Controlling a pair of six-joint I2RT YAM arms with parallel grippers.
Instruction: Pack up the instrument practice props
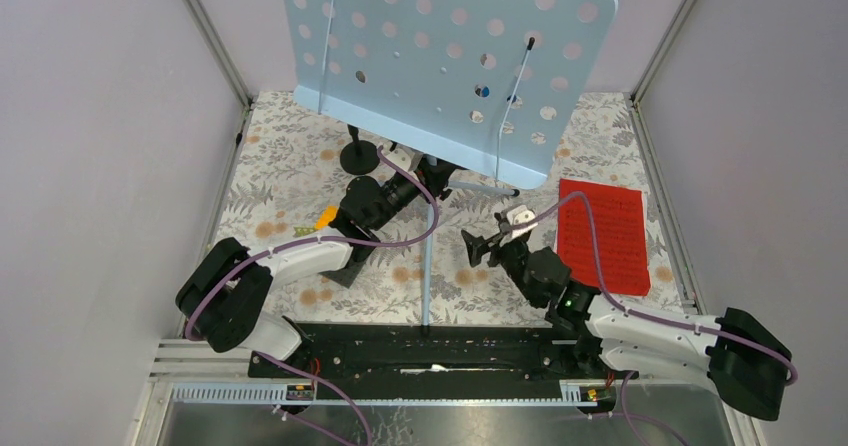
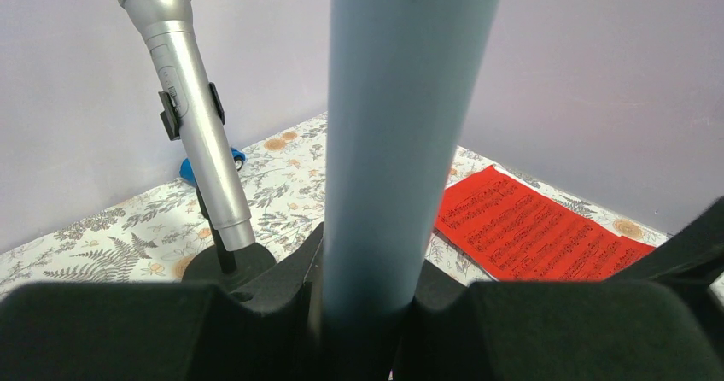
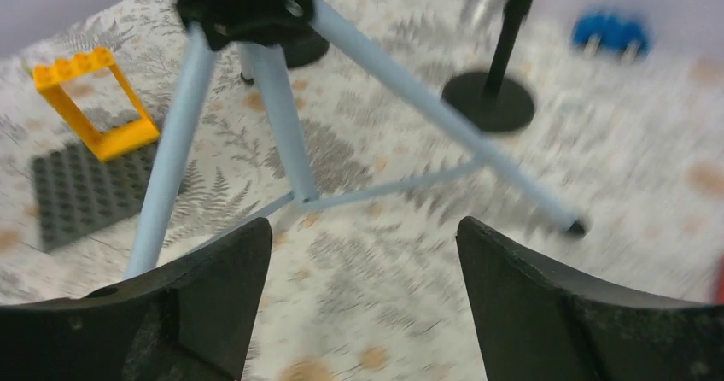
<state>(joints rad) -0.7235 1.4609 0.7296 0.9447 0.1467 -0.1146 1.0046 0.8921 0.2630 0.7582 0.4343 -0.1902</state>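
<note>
Pale-blue perforated sheet-music holder (image 1: 440, 56) stands upright mid-surface on its tripod legs (image 3: 282, 133), which are splayed, not folded. Your left fingers (image 2: 196, 330) are pinching its pole low down. Your right fingers (image 3: 196, 313) are spread wide with nothing between them, hovering low in front of the legs. Red music sheet (image 1: 602, 234) lies flat on the floral surface (image 1: 290, 166), right of the holder and apart from it. Silver microphone (image 2: 188, 116) sits clipped upright in a black round-based mic mount (image 3: 488, 101), near the pole. I can't see the purple mic, a white sheet or a clear second mount from these views. Small blue toy car (image 3: 610, 32), orange brick frame (image 3: 94, 99) and dark grey studded plate (image 3: 77, 189) are also out; not props, so leave them. No box or bag is in view, so I can't tell where things go. My read is that you're early: nothing looks packed. You have the sheet off the holder and a grip on the pole. Left to do: collapse the holder, gather the sheets, pull the mic from its clip and stow the mounts.
</note>
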